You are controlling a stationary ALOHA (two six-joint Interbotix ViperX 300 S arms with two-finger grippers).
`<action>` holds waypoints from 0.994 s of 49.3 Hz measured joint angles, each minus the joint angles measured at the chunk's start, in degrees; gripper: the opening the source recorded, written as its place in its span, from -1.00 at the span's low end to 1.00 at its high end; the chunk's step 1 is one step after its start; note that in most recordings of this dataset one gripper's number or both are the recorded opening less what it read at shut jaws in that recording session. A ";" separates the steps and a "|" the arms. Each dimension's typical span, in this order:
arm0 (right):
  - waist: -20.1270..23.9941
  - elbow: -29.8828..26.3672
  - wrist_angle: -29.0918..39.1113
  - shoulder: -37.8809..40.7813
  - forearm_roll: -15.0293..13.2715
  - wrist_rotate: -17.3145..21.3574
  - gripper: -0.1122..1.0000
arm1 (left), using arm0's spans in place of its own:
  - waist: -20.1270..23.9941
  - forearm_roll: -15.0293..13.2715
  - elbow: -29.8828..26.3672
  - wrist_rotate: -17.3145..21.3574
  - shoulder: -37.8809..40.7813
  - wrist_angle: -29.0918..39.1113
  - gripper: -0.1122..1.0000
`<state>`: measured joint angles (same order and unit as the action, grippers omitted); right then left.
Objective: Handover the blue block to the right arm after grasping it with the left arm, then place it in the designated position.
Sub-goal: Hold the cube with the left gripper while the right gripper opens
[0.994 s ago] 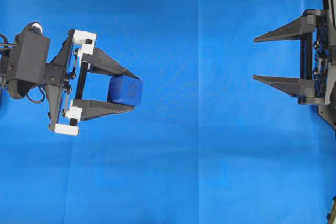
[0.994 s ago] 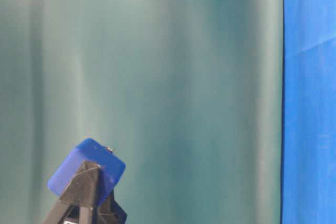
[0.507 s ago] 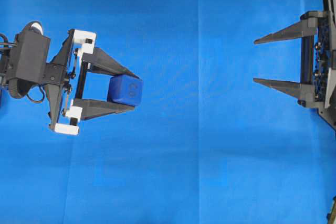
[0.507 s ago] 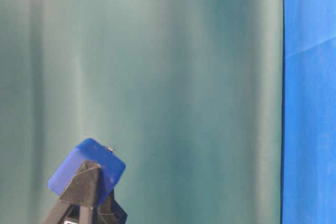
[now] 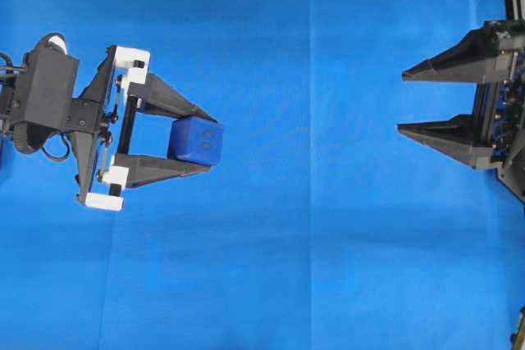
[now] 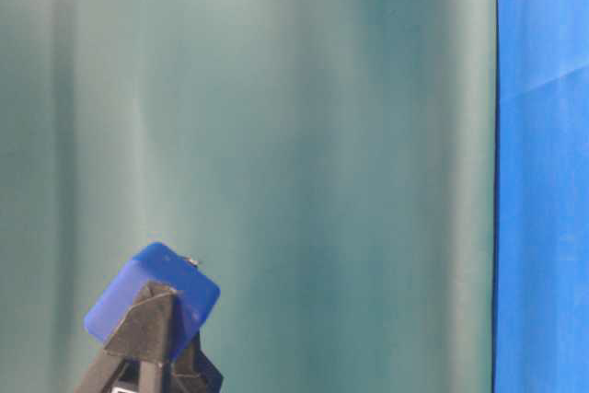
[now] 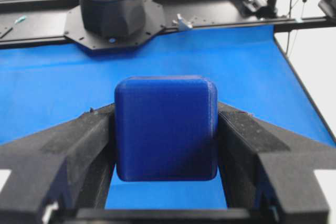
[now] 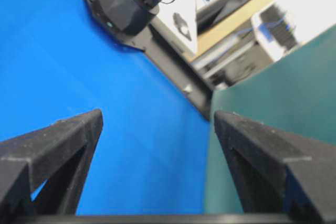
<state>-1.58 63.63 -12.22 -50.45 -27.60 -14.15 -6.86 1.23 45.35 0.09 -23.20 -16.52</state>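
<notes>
The blue block (image 5: 196, 140), a small dark-blue cube with rounded edges, is pinched between the two black fingers of my left gripper (image 5: 209, 143), which has white rail caps and is shut on it. The left wrist view shows the block (image 7: 165, 127) filling the gap between both pads, lifted above the blue cloth. At table level the block (image 6: 156, 281) sits tilted atop the fingers (image 6: 147, 338). My all-black right gripper (image 5: 402, 102) is at the far right, open and empty, its tips pointing left toward the block across a wide gap. Its right wrist view (image 8: 157, 116) shows nothing between the fingers.
Blue cloth (image 5: 312, 243) covers the table. A teal backdrop (image 6: 304, 135) stands behind it. The opposite arm's black base (image 7: 113, 9) and a black rail sit at the far table edge, with another arm base (image 8: 126, 1) and lab clutter beyond.
The left gripper and block have stayed still. The right gripper has rolled about its axis, so its fingers look thicker from above, and it has shifted slightly to the right.
</notes>
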 measured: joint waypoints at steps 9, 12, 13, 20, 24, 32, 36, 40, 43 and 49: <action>0.62 -0.09 -0.09 0.09 -4.75 -4.83 0.92 | 0.09 0.09 0.00 -0.09 0.00 -0.09 0.07; 1.14 -0.09 -0.18 0.09 -6.86 -6.68 0.92 | 0.09 0.09 0.00 0.00 0.00 -0.09 0.07; 1.32 -0.09 -0.18 0.18 -7.82 -7.38 0.92 | 0.09 0.00 0.00 0.00 0.00 -0.09 0.07; 2.81 -0.09 -0.26 0.18 -13.80 -11.43 0.92 | 0.09 0.00 0.00 0.00 0.00 -0.09 0.07; 3.78 0.00 -0.26 0.18 -15.91 -12.48 0.91 | 0.09 0.00 0.00 0.00 0.00 -0.09 0.07; 5.01 -0.09 -0.26 0.44 -18.98 -13.18 0.90 | 0.09 0.09 0.00 -0.09 0.00 -0.09 0.07; 5.01 -0.09 -0.26 0.53 -20.21 -13.27 0.90 | 0.09 0.00 0.00 -0.18 0.00 -0.09 0.07; 5.10 -0.09 -0.09 0.53 -21.36 -13.45 0.89 | 0.09 0.00 0.00 -0.18 0.00 -0.09 0.07; 5.10 -0.09 0.00 0.53 -21.97 -13.45 0.89 | 0.09 0.00 0.00 -0.18 0.00 -0.09 0.07; 5.10 -0.09 0.09 0.53 -23.12 -13.54 0.89 | 0.09 0.00 0.00 -0.26 0.00 -0.09 0.07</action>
<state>3.52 63.54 -12.13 -49.92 -50.71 -27.69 -6.77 1.23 45.35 -0.18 -23.20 -16.61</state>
